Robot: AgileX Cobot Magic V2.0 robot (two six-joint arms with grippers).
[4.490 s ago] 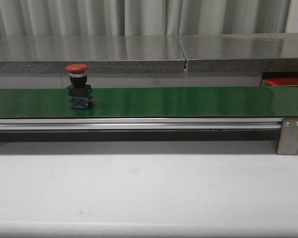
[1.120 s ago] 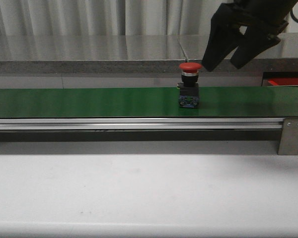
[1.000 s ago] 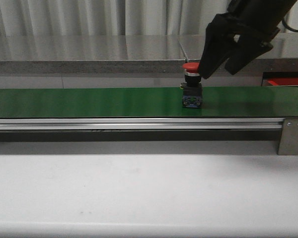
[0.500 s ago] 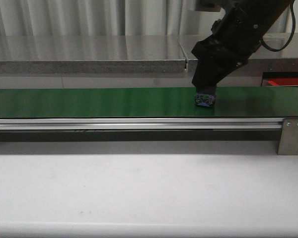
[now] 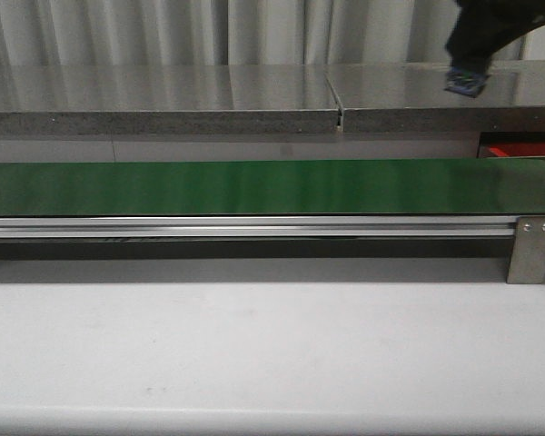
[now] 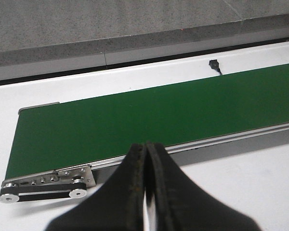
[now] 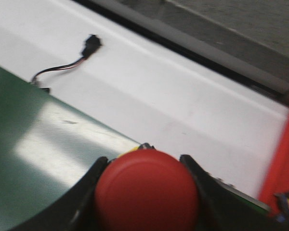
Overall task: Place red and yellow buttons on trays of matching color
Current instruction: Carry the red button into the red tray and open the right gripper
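My right gripper (image 5: 468, 56) is at the top right of the front view, raised well above the green belt (image 5: 254, 186). It is shut on the red button, whose blue base (image 5: 461, 84) hangs below the fingers. In the right wrist view the red cap (image 7: 147, 191) fills the gap between the fingers (image 7: 89, 185). A red tray shows at the belt's right end (image 5: 522, 151) and at the edge of the right wrist view (image 7: 282, 163). My left gripper (image 6: 145, 149) is shut and empty over the table near the belt's left end. No yellow button or yellow tray shows.
The conveyor's metal rail (image 5: 254, 227) and end bracket (image 5: 531, 247) run across the front. A grey ledge (image 5: 163, 118) lies behind the belt. A small black cable plug (image 7: 89, 45) lies on the white table beyond the belt.
The red button rode the belt rightward. My right gripper came down, closed on it, and lifted it up and to the right, off the belt.
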